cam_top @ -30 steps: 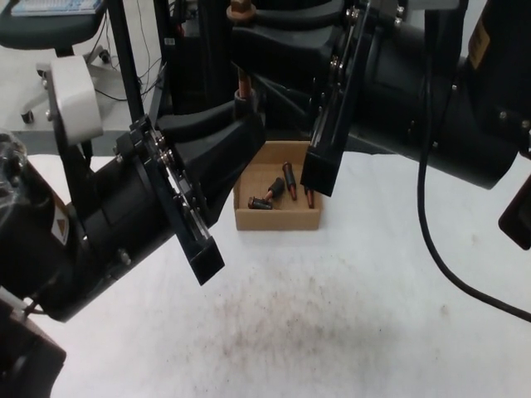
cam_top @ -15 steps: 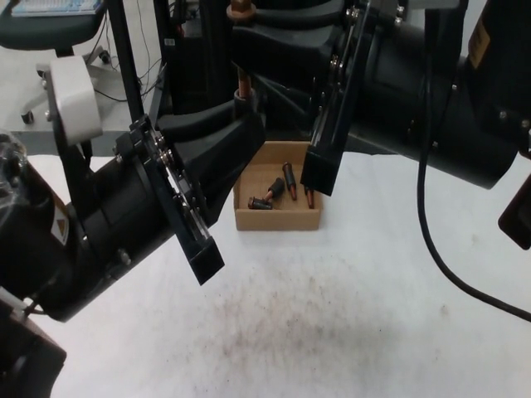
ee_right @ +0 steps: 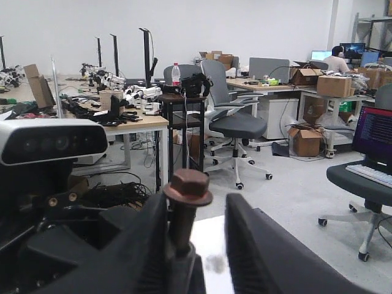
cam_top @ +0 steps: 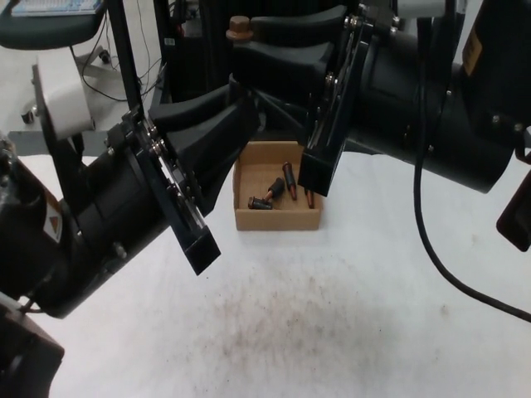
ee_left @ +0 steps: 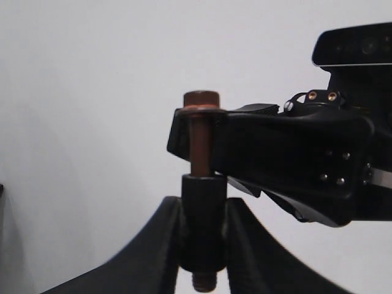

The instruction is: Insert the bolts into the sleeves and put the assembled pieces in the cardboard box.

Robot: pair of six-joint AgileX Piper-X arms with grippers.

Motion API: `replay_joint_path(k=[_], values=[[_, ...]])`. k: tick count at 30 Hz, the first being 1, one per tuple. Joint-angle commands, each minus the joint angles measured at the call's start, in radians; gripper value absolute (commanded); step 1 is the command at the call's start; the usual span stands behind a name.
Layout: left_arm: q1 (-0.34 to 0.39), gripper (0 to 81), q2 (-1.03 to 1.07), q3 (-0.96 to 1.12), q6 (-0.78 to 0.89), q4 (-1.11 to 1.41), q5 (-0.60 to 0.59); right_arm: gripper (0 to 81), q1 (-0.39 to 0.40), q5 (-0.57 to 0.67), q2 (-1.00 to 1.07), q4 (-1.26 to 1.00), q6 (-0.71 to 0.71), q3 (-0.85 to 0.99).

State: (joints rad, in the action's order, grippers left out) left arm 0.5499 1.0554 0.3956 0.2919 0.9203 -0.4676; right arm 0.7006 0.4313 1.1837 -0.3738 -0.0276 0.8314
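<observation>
The left gripper (ee_left: 204, 205) was closed on a black cylindrical sleeve (ee_left: 204, 225), one finger on each side of it. A copper-brown metal bolt (ee_left: 201, 131) with a hexagonal head stood upright in this sleeve. Its head and part of its shank were above the sleeve, and its threaded tip came out below.

The right gripper (ee_right: 197, 202) was around the shank, just under the head. Its fingers were only narrowly apart. In the right wrist view the shank lay against one finger and a light gap showed between it and the other finger (ee_right: 257, 245), so this gripper did not clamp the bolt.

In the high view the bolt head (cam_top: 239, 25) was in the upper middle of the frame, above the dark bodies of both arms. The left arm came from the lower left and the right arm from the upper right.

The open brown cardboard box (cam_top: 278, 220) stood on the white worktop (cam_top: 332, 315), a little above the centre of the frame. Several assembled pieces (cam_top: 275, 188), dark sleeves with copper-coloured bolts, lay on its floor at different angles. The right arm covered the right inner edge of the box. The worktop had a faint dark stain in front of the box.
</observation>
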Motion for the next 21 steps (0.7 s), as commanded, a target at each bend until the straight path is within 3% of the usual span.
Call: replay_joint_path(k=[1, 13, 18, 21], values=[[0.0, 0.3, -0.012, 0.011, 0.007, 0.042, -0.004, 31.1, -0.006, -0.014, -0.001, 0.003, 0.006, 0.002], [0.0, 0.3, -0.016, 0.011, 0.007, 0.05, -0.013, 31.4, -0.006, -0.062, -0.001, 0.038, 0.006, 0.002], [0.0, 0.3, -0.016, 0.011, 0.007, 0.065, -0.013, 44.6, -0.006, -0.062, -0.001, 0.145, 0.006, 0.002], [0.0, 0.3, -0.016, 0.011, 0.007, 0.065, -0.013, 46.9, -0.006, -0.074, -0.001, 0.137, 0.006, 0.002]])
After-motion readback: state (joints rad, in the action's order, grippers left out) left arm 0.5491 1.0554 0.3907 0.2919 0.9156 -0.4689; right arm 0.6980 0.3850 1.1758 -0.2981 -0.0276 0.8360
